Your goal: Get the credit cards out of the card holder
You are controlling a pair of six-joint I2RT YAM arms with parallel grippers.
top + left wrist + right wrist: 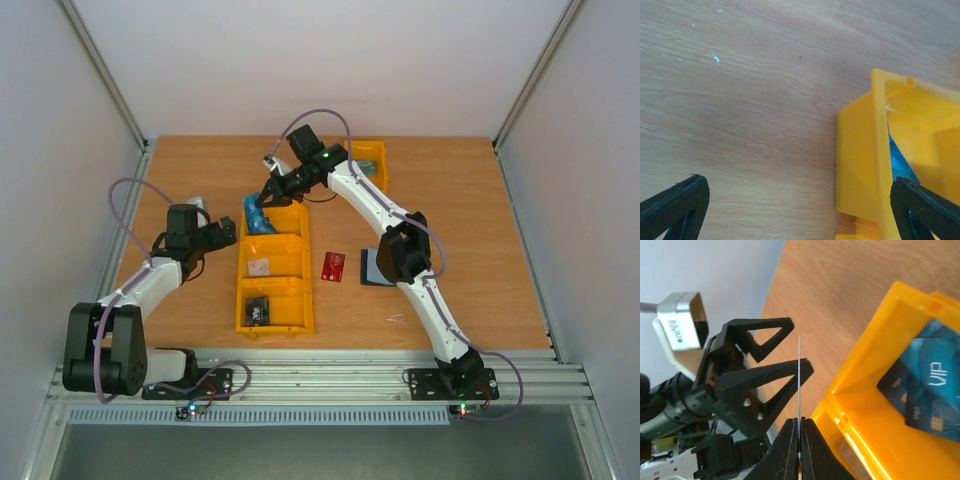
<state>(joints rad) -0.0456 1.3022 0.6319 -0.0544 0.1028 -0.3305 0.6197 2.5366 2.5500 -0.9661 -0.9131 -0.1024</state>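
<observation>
Tabletop: three-compartment bin left of centre, running near to far. Far compartment: credit cards. Right hand above them, thin card in its grip. Left hand just left of the bin's far end. Single credit card on the tabletop right of the bin, card holder beside it. Second bin at rear.

The card holder lies flat on the table, a red card just left of it; blue cards lie in the bin; the right gripper pinches a thin card edge-on
</observation>
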